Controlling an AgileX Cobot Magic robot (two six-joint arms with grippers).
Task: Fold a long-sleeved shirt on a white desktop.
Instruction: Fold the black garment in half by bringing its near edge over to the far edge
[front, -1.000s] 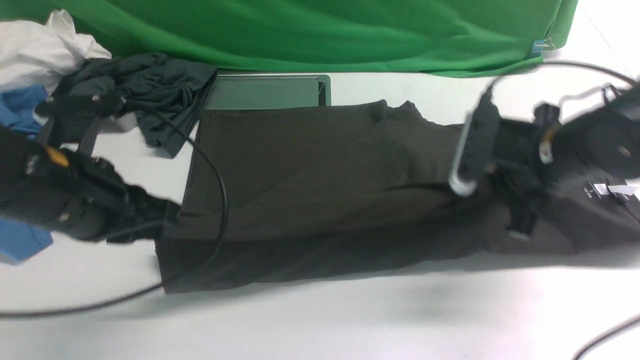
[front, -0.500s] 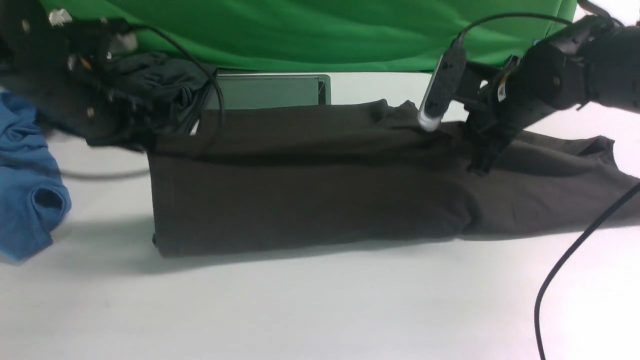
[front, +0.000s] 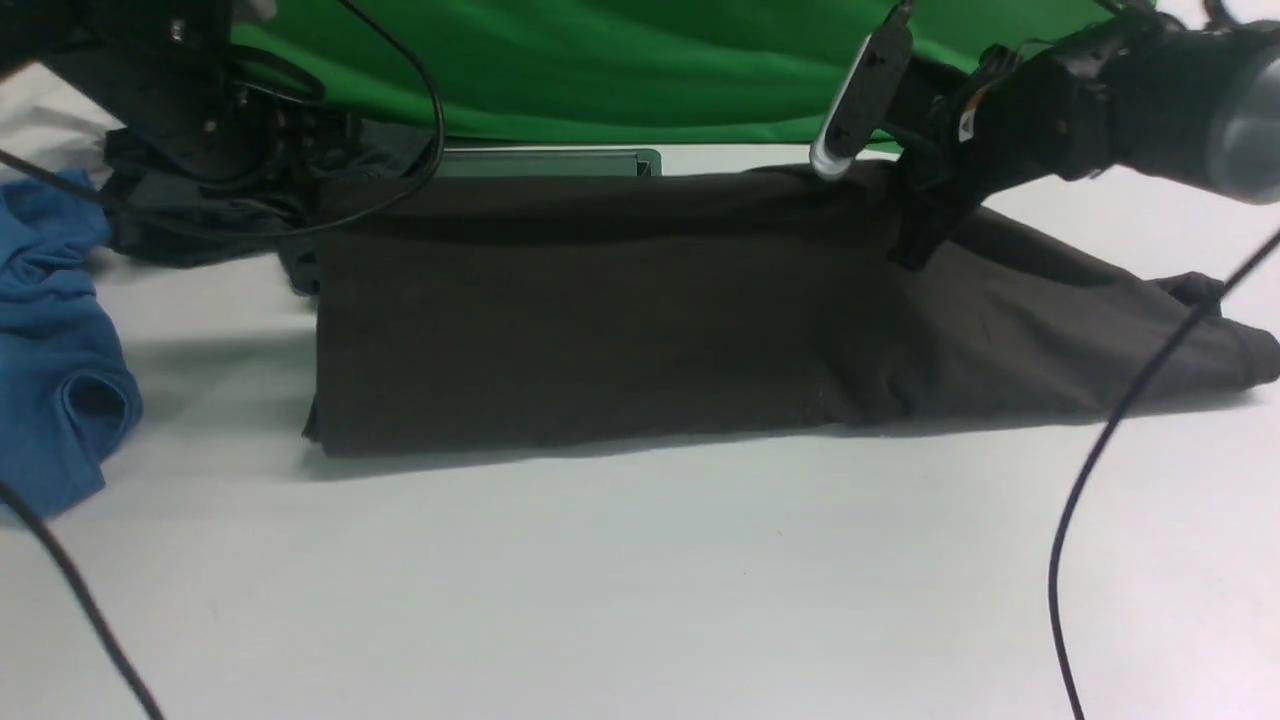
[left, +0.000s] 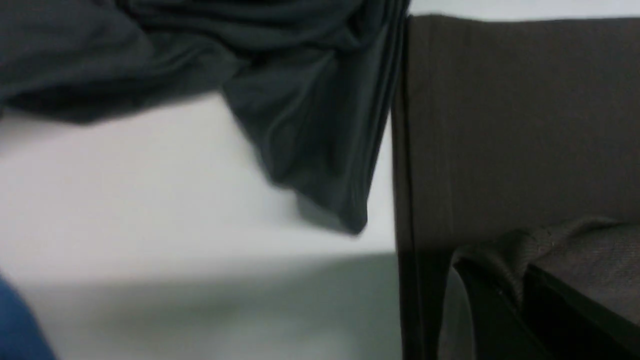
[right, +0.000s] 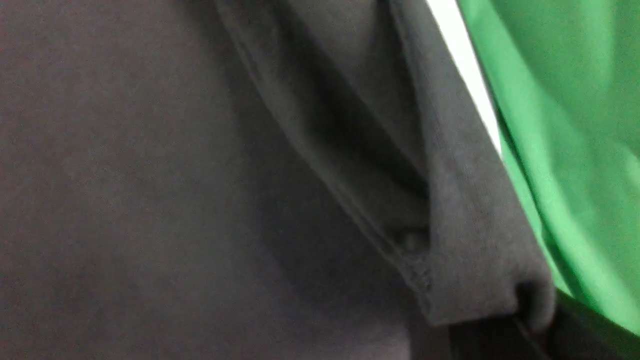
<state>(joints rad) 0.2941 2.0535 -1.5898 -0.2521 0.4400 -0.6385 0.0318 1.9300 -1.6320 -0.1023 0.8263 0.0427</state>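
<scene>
The long-sleeved shirt (front: 620, 310) lies as a long dark olive-brown band across the white desktop (front: 640, 580), with one sleeve end trailing off at the right. My left gripper (front: 312, 182) is shut on the shirt's far left edge, and a fold of knit (left: 515, 252) is pinched between its jaws. My right gripper (front: 905, 250) is shut on the far edge further right, where the cloth (right: 480, 280) bunches at its jaws. The far edge is stretched between the two grippers. No neck tag or logo shows.
A crumpled charcoal garment (front: 200, 225) lies behind the left arm, also seen as the charcoal garment (left: 300, 100) beside the shirt's edge. A blue shirt (front: 55, 350) is at the left. The green backdrop (front: 620, 70) hangs just behind. Black cables (front: 1110, 450) cross the table.
Both grippers have carried the shirt's edge from the near side back toward the green backdrop. The cloth has doubled over lengthwise, and the white neck tag no longer shows.
</scene>
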